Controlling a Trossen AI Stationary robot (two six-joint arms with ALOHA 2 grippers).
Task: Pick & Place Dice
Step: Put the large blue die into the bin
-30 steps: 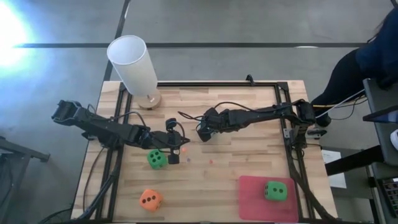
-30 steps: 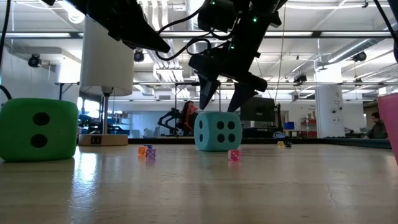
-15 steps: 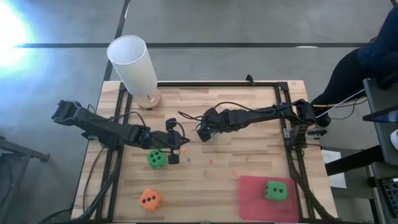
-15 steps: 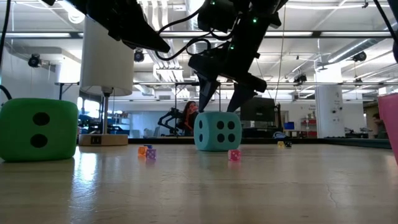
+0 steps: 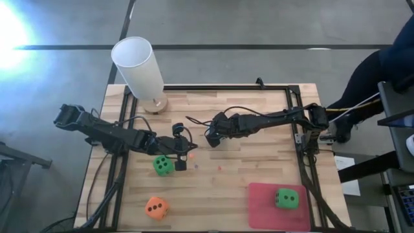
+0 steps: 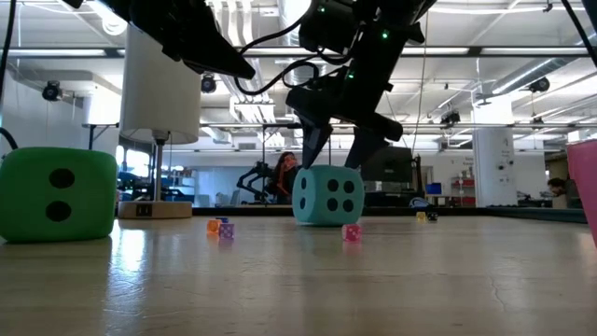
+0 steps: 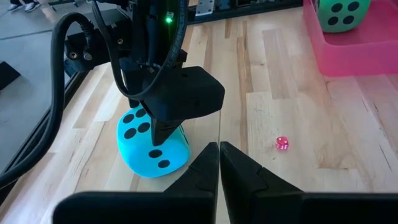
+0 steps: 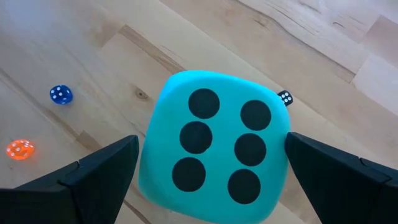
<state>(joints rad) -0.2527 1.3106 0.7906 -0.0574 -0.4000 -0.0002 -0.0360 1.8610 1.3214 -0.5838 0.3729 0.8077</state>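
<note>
Teal die [image 8: 214,146] directly beneath the right tool's [image 8: 211,165] spread fingers.

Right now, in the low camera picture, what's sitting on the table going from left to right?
Green die → white cylinder on its wooden base → tiny orange and purple dice → teal die under the right gripper → tiny pink die → pink mat's edge.

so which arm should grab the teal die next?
Right. The right gripper hangs directly over the teal die, fingers open and straddling it, so it likely only needs to descend. The left gripper is shut, beside the die near a green die.
</note>
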